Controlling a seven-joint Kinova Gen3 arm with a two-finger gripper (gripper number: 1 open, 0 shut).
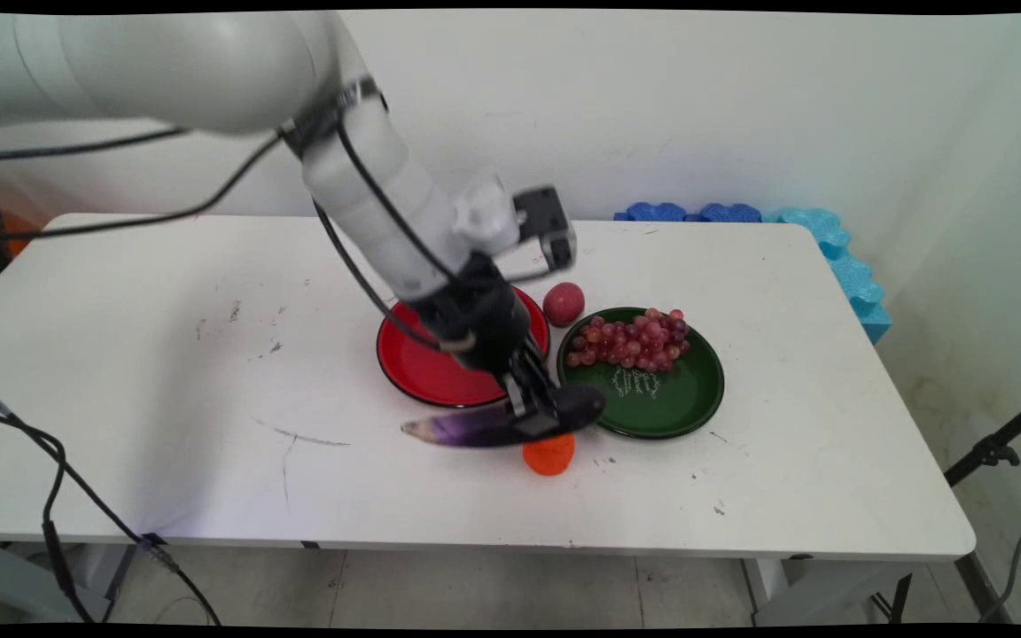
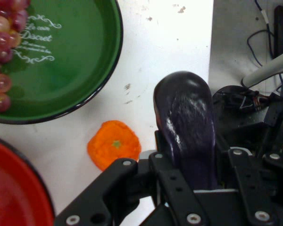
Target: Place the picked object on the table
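The white arm reaches in from the upper left and slopes down toward the middle of the tabletop (image 1: pixel 165 381), black cables hanging from it. Its black pincer (image 1: pixel 535 409) points downward, fingers clamped on an eggplant (image 1: pixel 475 428).

Left of the grape plate (image 1: pixel 679 403) sits another plate (image 1: pixel 422 372); before both lie my eggplant (image 1: pixel 475 430) and a small fruit (image 1: pixel 549 455).

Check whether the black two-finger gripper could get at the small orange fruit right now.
Probably not: the gripper is shut on the purple eggplant, which it would have to let go of first.
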